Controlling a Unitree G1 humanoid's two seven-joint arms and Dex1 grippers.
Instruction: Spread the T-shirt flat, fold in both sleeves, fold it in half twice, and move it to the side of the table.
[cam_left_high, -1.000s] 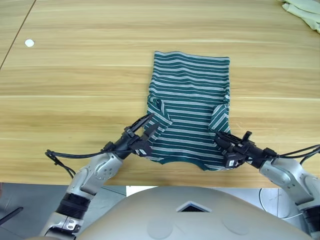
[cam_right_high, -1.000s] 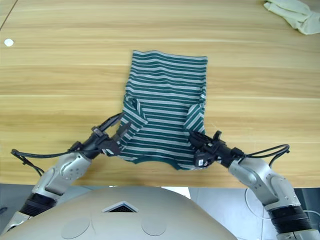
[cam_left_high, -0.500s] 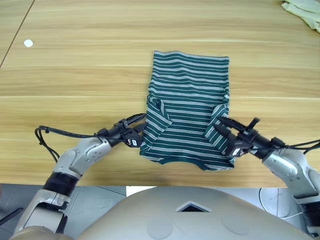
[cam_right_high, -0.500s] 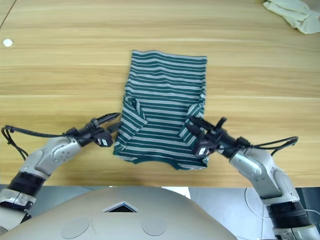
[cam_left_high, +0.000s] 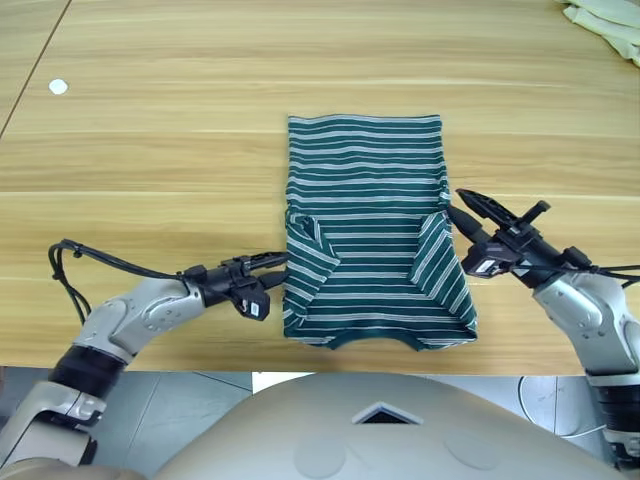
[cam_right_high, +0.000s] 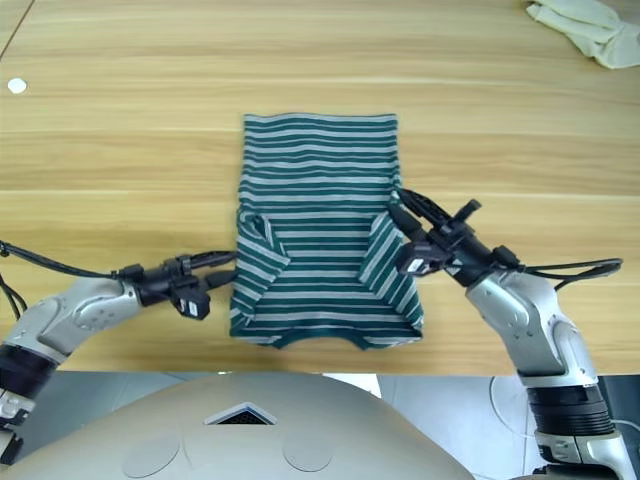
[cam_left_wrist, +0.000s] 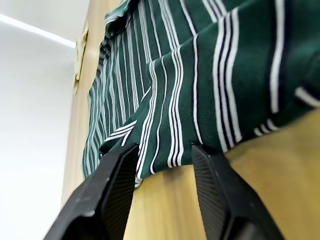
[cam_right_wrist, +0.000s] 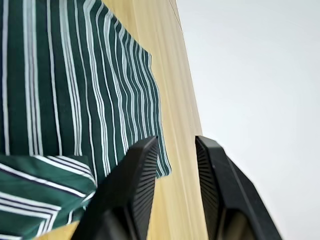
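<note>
The green T-shirt (cam_left_high: 370, 235) with white stripes lies flat on the wooden table (cam_left_high: 150, 150), both sleeves folded in over its front, collar end toward the near edge. My left gripper (cam_left_high: 278, 268) rests low on the table just off the shirt's left edge, open, its fingers (cam_left_wrist: 117, 195) empty and aimed at the fabric (cam_left_wrist: 200, 85). My right gripper (cam_left_high: 457, 204) hovers at the shirt's right edge, about halfway along it. It is open too, with nothing between its fingers (cam_right_wrist: 137, 185), and the shirt's edge (cam_right_wrist: 75, 90) lies beyond them.
A pale crumpled cloth (cam_left_high: 605, 25) lies at the far right corner. A small white dot (cam_left_high: 58, 87) marks the table at far left. The table's near edge (cam_left_high: 180, 366) runs just below the shirt's collar end. Bare wood stretches to both sides.
Both grippers have left the shirt's near corners. The left drew back to the left; the right moved up along the right edge. The shirt now lies flatter and wider, its far end slightly more to the left.
</note>
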